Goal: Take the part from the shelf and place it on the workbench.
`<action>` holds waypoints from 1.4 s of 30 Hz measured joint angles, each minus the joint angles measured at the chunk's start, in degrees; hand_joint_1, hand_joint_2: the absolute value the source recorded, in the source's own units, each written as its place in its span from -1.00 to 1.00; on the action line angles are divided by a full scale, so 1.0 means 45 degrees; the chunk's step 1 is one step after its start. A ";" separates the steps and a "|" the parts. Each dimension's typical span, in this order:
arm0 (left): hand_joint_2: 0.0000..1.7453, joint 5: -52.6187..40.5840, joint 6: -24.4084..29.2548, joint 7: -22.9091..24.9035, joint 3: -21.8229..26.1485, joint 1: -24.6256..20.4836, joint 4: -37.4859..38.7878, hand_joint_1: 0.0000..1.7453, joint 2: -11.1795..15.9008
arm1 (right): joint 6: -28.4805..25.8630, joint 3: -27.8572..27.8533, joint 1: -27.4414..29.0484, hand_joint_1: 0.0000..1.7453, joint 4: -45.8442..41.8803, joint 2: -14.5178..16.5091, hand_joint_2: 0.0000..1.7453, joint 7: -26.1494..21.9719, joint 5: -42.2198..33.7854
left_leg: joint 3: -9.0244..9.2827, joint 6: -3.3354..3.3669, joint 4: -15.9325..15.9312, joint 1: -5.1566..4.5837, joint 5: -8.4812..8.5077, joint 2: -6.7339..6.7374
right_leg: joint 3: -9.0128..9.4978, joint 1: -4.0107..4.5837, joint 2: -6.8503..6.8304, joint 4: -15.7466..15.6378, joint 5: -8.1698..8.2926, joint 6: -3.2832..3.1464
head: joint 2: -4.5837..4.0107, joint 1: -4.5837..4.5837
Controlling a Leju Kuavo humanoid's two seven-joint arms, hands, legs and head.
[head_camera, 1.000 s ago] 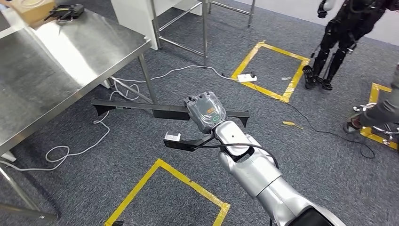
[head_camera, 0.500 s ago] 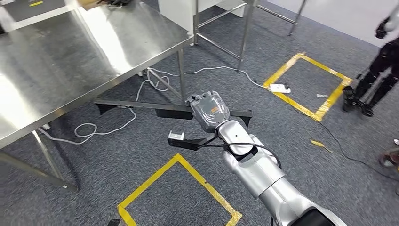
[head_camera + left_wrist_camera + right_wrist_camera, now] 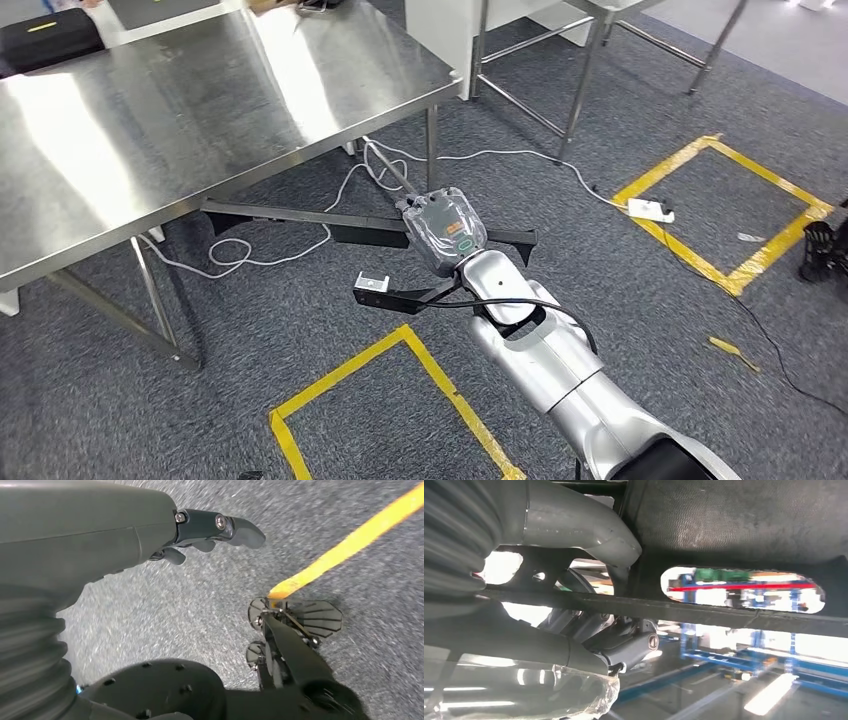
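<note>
Workbench (image 3: 200, 110) now fills more of the head view, at ten o'clock | right hand (image 3: 443, 232) clamps long black part (image 3: 300, 217) | left hand (image 3: 150, 535) hangs empty, fingers apart.

Your right arm reaches forward and up from the lower right of the head view, silver forearm extended, and the right robot hand (image 3: 445, 232) has its grey back turned toward the camera, fingers wrapped under and closed on the part (image 3: 300, 217). In the right wrist view the thick thumb (image 3: 589, 527) lies over the part while the darker fingers (image 3: 624, 642) curl beneath it. Your left robot hand (image 3: 150, 535) hangs pointing at the floor, holding nothing, fingers loosely extended.
</note>
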 joint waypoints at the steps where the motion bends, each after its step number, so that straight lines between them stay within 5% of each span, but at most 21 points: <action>1: 1.00 -0.0010 -0.0004 0.0000 0.0004 0.0017 0.0000 -1.00 -0.0001 | 0.0012 -0.0036 -0.0070 1.00 0.0000 -0.0016 1.00 0.0004 0.0021 | 0.0051 0.0024 -0.0079 -0.0003 0.0143 0.0019 | 0.0000 0.0049 -0.0156 0.0001 -0.0013 -0.0016 | 0.0000 -0.0004; 4: 1.00 -0.0031 0.0004 -0.0002 0.0035 0.0022 -0.0002 -1.00 0.0010 | 0.0160 -0.0203 -0.0619 1.00 0.0000 -0.0056 1.00 -0.0012 0.0025 | 0.1367 0.0278 -0.2381 -0.0149 0.1116 0.0629 | 0.0023 0.0194 -0.0559 0.0005 -0.0062 0.0000 | 0.0000 0.0001; 6: 1.00 -0.0039 0.0015 -0.0015 0.0055 -0.0016 -0.0007 -1.00 0.0016 | 0.0236 -0.0329 -0.1030 1.00 0.0007 -0.0103 1.00 -0.0025 0.0018 | 0.1876 0.0494 -0.3338 -0.0312 0.1323 0.1016 | 0.0038 0.0284 -0.0799 0.0004 -0.0112 0.0080 | 0.0000 0.0006; 9: 1.00 -0.0055 0.0035 -0.0028 0.0063 -0.0018 -0.0010 -1.00 0.0004 | 0.0253 -0.0405 -0.1325 1.00 0.0017 -0.0147 1.00 -0.0042 0.0038 | 0.1923 0.0725 -0.3554 -0.0345 0.1386 0.0610 | 0.0075 0.0336 -0.1079 0.0024 -0.0201 0.0224 | 0.0000 0.0009; 11: 1.00 -0.0096 0.0047 -0.0055 0.0066 -0.0035 -0.0010 -1.00 -0.0022 | 0.0253 -0.0433 -0.1433 1.00 0.0023 -0.0200 1.00 -0.0046 0.0056 | 0.2059 0.0877 -0.3785 -0.0254 0.1528 0.0302 | -0.0213 0.0313 -0.0545 0.0665 -0.0536 0.0254 | 0.0000 0.0019; 13: 1.00 -0.0158 0.0047 -0.0085 0.0068 -0.0106 -0.0010 -1.00 -0.0036 | 0.0251 -0.0475 -0.1465 1.00 0.0046 -0.0347 1.00 -0.0040 0.0059 | 0.2086 0.0951 -0.3871 -0.0197 0.1602 -0.0042 | -0.1017 0.0191 0.0193 0.2292 -0.1195 0.0199 | 0.0000 0.0037; 15: 1.00 -0.0231 0.0039 -0.0092 0.0068 -0.0145 -0.0010 -1.00 -0.0042 | 0.0251 -0.0512 -0.1395 1.00 0.0097 -0.0522 1.00 -0.0010 0.0060 | 0.2072 0.0940 -0.3864 -0.0182 0.1617 -0.0473 | -0.1752 0.0061 0.0440 0.3702 -0.1619 0.0281 | 0.0000 0.0050; 16: 1.00 -0.0261 0.0037 -0.0086 0.0067 -0.0139 -0.0010 -1.00 -0.0046 | 0.0250 -0.0522 -0.1354 1.00 0.0120 -0.0589 1.00 0.0019 0.0067 | 0.2072 0.0920 -0.3856 -0.0167 0.1625 -0.0689 | -0.1825 -0.0009 0.0474 0.3755 -0.1547 0.0405 | 0.0000 0.0051; 19: 1.00 -0.0324 0.0049 -0.0056 0.0067 -0.0135 -0.0010 -1.00 -0.0036 | 0.0236 -0.0561 -0.1327 1.00 0.0143 -0.0707 1.00 0.0097 0.0091 | 0.2031 0.0733 -0.3780 -0.0118 0.1618 -0.1239 | -0.0848 -0.0308 0.0889 0.1482 -0.0534 0.0903 | 0.0000 0.0062; 20: 1.00 -0.0353 0.0062 -0.0049 0.0067 -0.0151 -0.0010 -1.00 -0.0027 | 0.0226 -0.0578 -0.1334 1.00 0.0146 -0.0724 1.00 0.0111 0.0097 | 0.1985 0.0632 -0.3732 -0.0117 0.1601 -0.1390 | -0.0509 -0.0388 0.1103 0.0752 -0.0253 0.0954 | 0.0000 0.0057; 23: 1.00 -0.0425 0.0118 -0.0034 0.0064 -0.0141 -0.0008 -1.00 -0.0005 | 0.0208 -0.0606 -0.1286 1.00 0.0163 -0.0766 1.00 0.0137 0.0136 | 0.1827 0.0365 -0.3687 -0.0047 0.1623 -0.1774 | -0.0197 -0.0371 0.1167 0.0147 -0.0005 0.0709 | 0.0000 0.0033; 25: 1.00 -0.0435 0.0146 -0.0029 0.0064 -0.0079 -0.0006 -1.00 0.0012 | 0.0206 -0.0607 -0.1261 1.00 0.0170 -0.0742 1.00 0.0141 0.0163 | 0.1684 0.0252 -0.3486 0.0016 0.1521 -0.1457 | -0.0160 -0.0358 0.0921 0.0119 0.0040 0.0508 | 0.0000 0.0011; 28: 1.00 -0.0441 0.0147 -0.0019 0.0062 -0.0107 -0.0005 -1.00 0.0019 | 0.0203 -0.0607 -0.1260 1.00 0.0176 -0.0716 1.00 0.0141 0.0178 | 0.0774 0.0177 -0.1563 -0.0017 0.0536 -0.0222 | -0.0070 -0.0249 0.0510 0.0081 0.0015 0.0215 | 0.0000 -0.0046; 30: 1.00 -0.0441 0.0147 -0.0019 0.0059 -0.0136 -0.0005 -1.00 0.0011 | 0.0203 -0.0607 -0.1209 1.00 0.0194 -0.0755 1.00 0.0141 0.0183 | -0.0019 0.0175 -0.0046 -0.0009 -0.0002 -0.0004 | -0.0034 -0.0122 0.0177 0.0084 -0.0048 0.0108 | 0.0000 -0.0043; 31: 1.00 -0.0441 0.0147 -0.0019 0.0061 -0.0134 -0.0005 -1.00 0.0010 | 0.0203 -0.0607 -0.1177 1.00 0.0203 -0.0764 1.00 0.0141 0.0188 | -0.0163 0.0197 0.0177 -0.0011 0.0031 0.0013 | -0.0022 -0.0075 0.0018 0.0086 -0.0077 0.0069 | 0.0000 -0.0045; 32: 1.00 -0.0441 0.0147 -0.0019 0.0061 -0.0131 -0.0005 -1.00 0.0015 | 0.0203 -0.0608 -0.1153 1.00 0.0208 -0.0766 1.00 0.0141 0.0192 | -0.0040 0.0238 -0.0109 -0.0018 0.0292 0.0032 | -0.0002 -0.0034 -0.0107 0.0087 -0.0108 0.0050 | 0.0000 -0.0045; 34: 1.00 -0.0452 0.0145 -0.0033 0.0061 -0.0135 -0.0007 -1.00 0.0033 | 0.0202 -0.0614 -0.1150 1.00 0.0206 -0.0767 1.00 0.0141 0.0198 | 0.0837 0.0401 -0.1771 -0.0075 0.1075 0.0199 | 0.0060 0.0027 -0.0291 0.0085 -0.0180 0.0064 | 0.0000 -0.0047; 36: 1.00 -0.0478 0.0140 -0.0068 0.0059 -0.0155 -0.0010 -1.00 0.0057 | 0.0198 -0.0637 -0.1176 1.00 0.0204 -0.0775 1.00 0.0141 0.0198 | 0.1589 0.0547 -0.3099 -0.0203 0.1433 0.0403 | 0.0087 0.0124 -0.0432 0.0093 -0.0255 0.0148 | 0.0000 -0.0035; 39: 1.00 -0.0501 0.0158 -0.0103 0.0063 -0.0162 -0.0011 -1.00 0.0094 | 0.0203 -0.0666 -0.1190 1.00 0.0200 -0.0748 1.00 0.0141 0.0200 | 0.1777 0.0664 -0.3457 -0.0290 0.1415 0.0355 | 0.0091 0.0175 -0.0574 0.0077 -0.0315 0.0287 | 0.0000 -0.0028; 42: 1.00 -0.0469 0.0176 -0.0160 0.0084 -0.0202 -0.0016 -1.00 0.0101 | 0.0219 -0.0698 -0.1262 1.00 0.0200 -0.0731 1.00 0.0146 0.0209 | 0.2007 0.0815 -0.3772 -0.0182 0.1528 0.0208 | -0.0365 0.0135 0.0012 0.1035 -0.0770 0.0338 | 0.0000 0.0000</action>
